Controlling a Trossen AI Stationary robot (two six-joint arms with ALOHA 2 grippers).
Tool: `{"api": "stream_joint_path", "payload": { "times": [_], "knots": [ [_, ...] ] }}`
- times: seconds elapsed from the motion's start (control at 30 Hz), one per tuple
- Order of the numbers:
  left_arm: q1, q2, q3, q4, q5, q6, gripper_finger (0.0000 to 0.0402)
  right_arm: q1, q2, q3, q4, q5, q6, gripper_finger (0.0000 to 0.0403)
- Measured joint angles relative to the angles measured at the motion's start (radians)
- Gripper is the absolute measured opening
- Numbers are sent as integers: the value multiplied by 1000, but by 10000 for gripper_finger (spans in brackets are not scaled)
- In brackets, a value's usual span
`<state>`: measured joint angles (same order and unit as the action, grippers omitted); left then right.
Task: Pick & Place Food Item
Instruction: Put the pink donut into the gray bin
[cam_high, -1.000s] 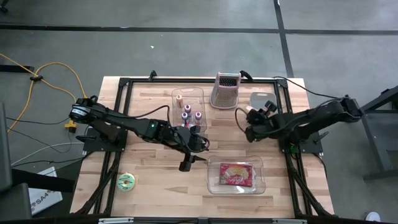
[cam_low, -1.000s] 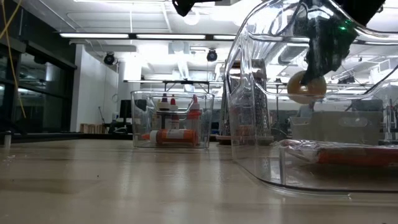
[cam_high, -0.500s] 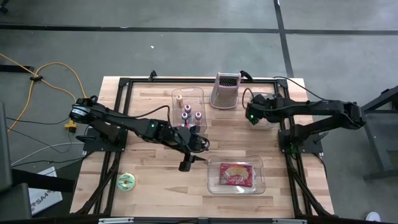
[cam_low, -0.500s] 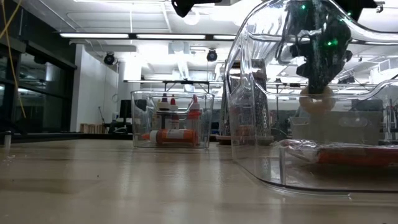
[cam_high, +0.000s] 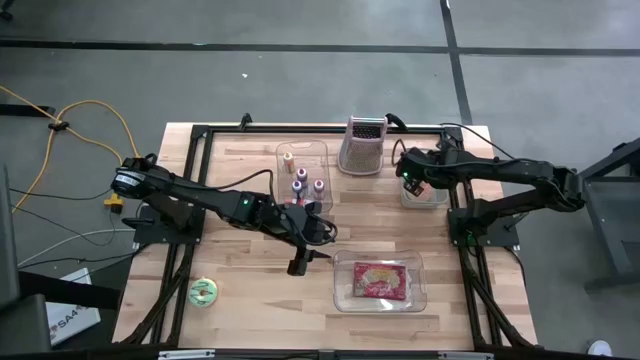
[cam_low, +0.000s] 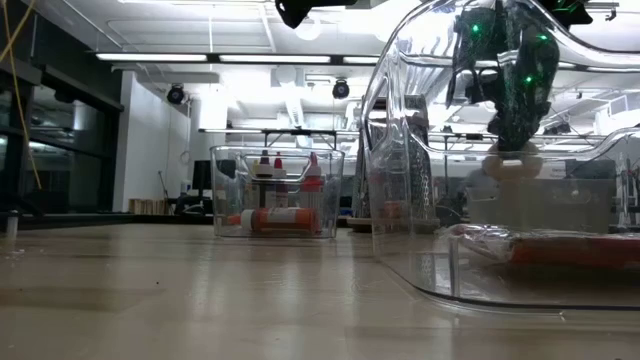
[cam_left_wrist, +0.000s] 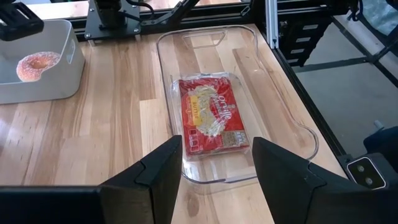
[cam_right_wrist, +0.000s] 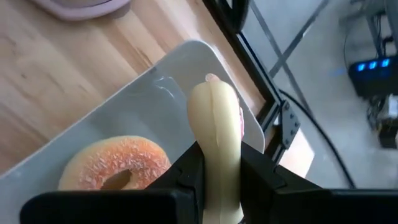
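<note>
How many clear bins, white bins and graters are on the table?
Clear bins: 2
White bins: 1
Graters: 1
Total: 4

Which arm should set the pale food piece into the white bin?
Right. Its tool already grips the pale food piece right above the white bin; the left tool hangs open near the clear tray.

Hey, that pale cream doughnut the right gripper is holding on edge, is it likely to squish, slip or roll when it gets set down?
The pale cream doughnut bulges smoothly between the right gripper fingers, so it probably gives a little without tearing. Held on edge, its round rim might roll or topple flat in the white tray, likely against the sugared orange doughnut.
</note>
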<state>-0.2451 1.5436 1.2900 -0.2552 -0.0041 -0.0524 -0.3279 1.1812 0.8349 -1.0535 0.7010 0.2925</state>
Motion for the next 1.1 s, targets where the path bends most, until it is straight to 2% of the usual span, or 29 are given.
{"api": "stream_joint_path", "payload": {
  "times": [0.2, 0.43, 0.83, 1.1],
  "knots": [
    [0, 0, 0, -10, 0, 0, 191, 0, 0, 0, 48, -56, -180, 64],
    [0, 0, 0, -14, 0, 0, 191, -6, 24, 0, 82, -78, -306, 64],
    [0, 0, 0, -15, 4, -6, 191, -103, 155, 0, 82, -81, -323, 64],
    [0, 0, 0, -15, 9, -7, 191, -127, 206, 0, 89, -72, -322, 73]
  ]
}}
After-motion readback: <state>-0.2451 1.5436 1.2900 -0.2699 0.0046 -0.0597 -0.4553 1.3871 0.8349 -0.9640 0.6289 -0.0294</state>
